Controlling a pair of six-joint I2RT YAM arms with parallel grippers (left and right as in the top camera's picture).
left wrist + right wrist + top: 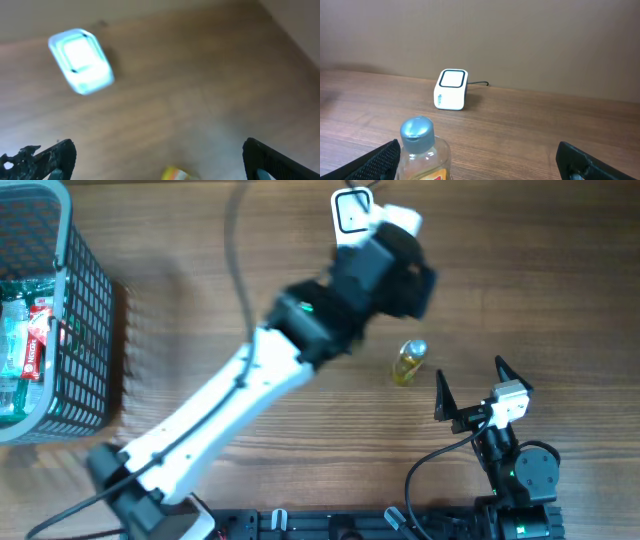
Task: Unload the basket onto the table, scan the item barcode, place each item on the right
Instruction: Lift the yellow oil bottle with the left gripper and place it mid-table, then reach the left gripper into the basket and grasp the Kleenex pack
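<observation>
Basket (pixel 85 300): placed at 9 o'clock on the table (pixel 560 270), packets kept inside.
Scanner (pixel 352 212): set at 12 o'clock, window facing up.
Left gripper (pixel 160 157): spread wide above the table, nothing gripped.
Bottle (pixel 409 362): yellow, silver-capped, left free at 3 o'clock from centre.
Right gripper (pixel 469 372): spread wide, nothing gripped, bottle seen near at its 11 o'clock.
</observation>
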